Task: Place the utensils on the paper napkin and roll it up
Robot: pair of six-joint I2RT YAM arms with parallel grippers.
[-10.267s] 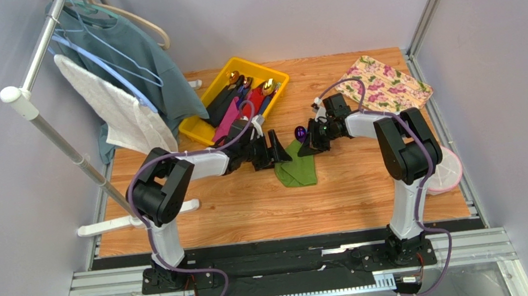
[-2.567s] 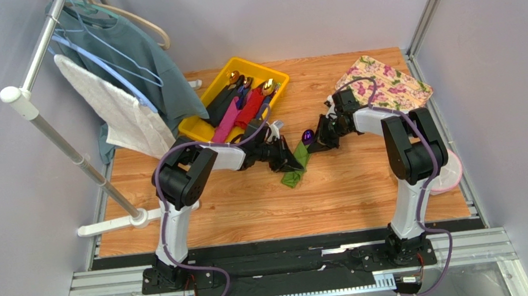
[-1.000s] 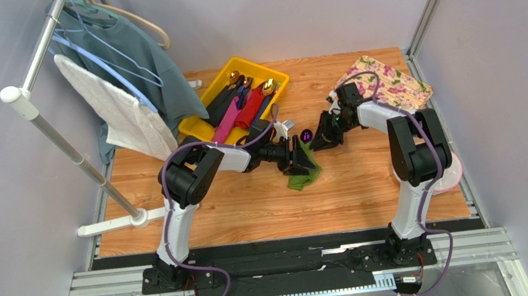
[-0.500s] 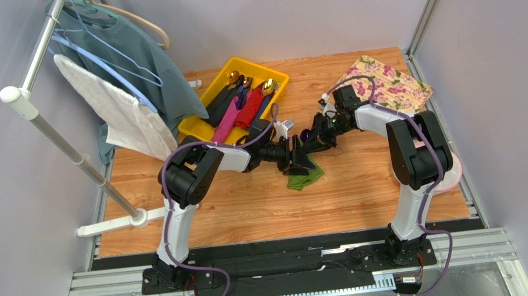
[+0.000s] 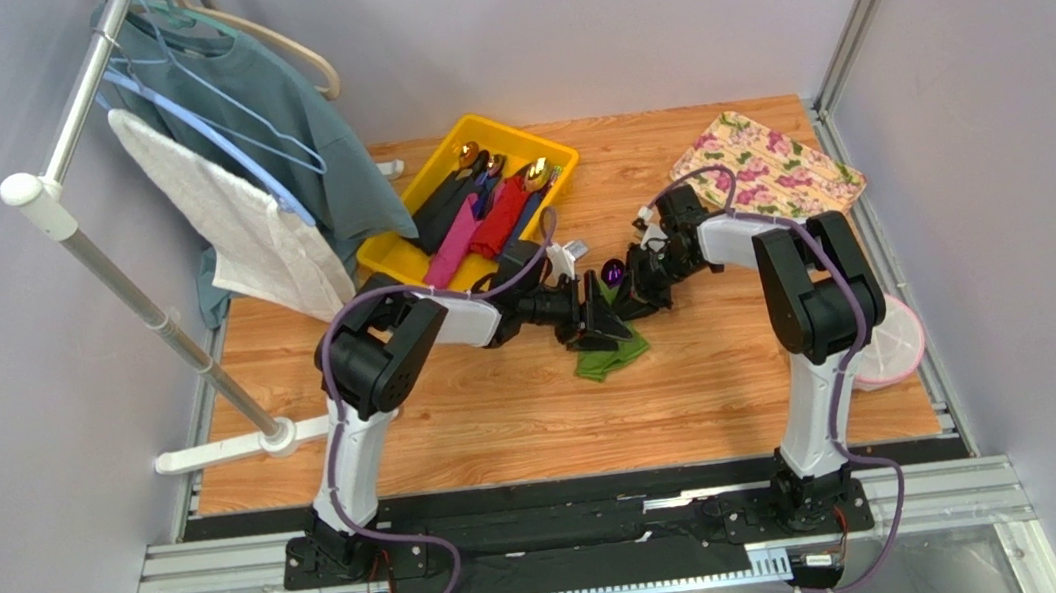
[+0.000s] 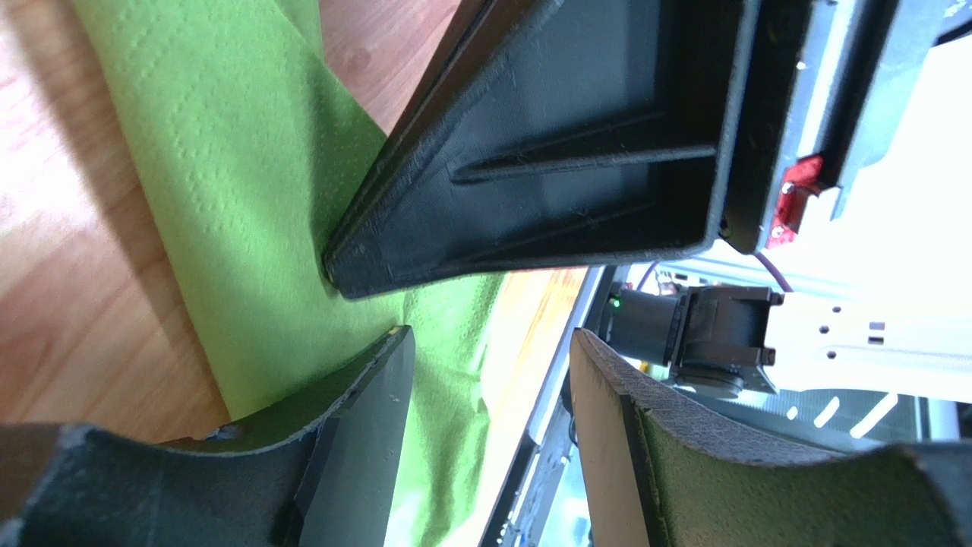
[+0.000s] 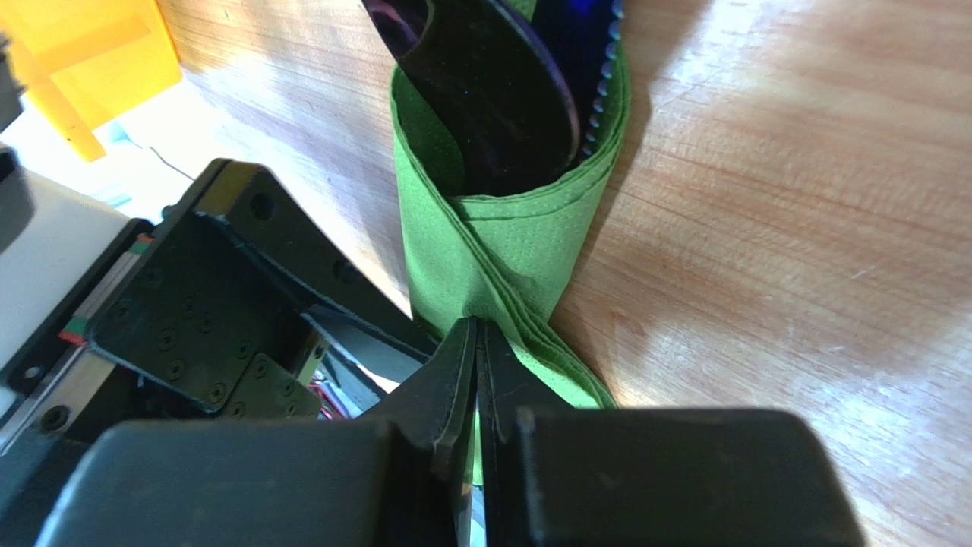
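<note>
Both arms stretch forward and bend inward, wrists low, tips almost meeting mid-way. The left claw [image 5: 600, 315] has its jaws standing apart; the right claw [image 5: 635, 294] has its jaws pressed tightly together

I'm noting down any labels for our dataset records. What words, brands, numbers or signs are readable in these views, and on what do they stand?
None: no view holds readable text.
The yellow tray, the floral mat and the paper napkin carry no print with words.
The left arm and right arm show no legible label.
A small red part in the left wrist view is too blurred to show any marking.
</note>
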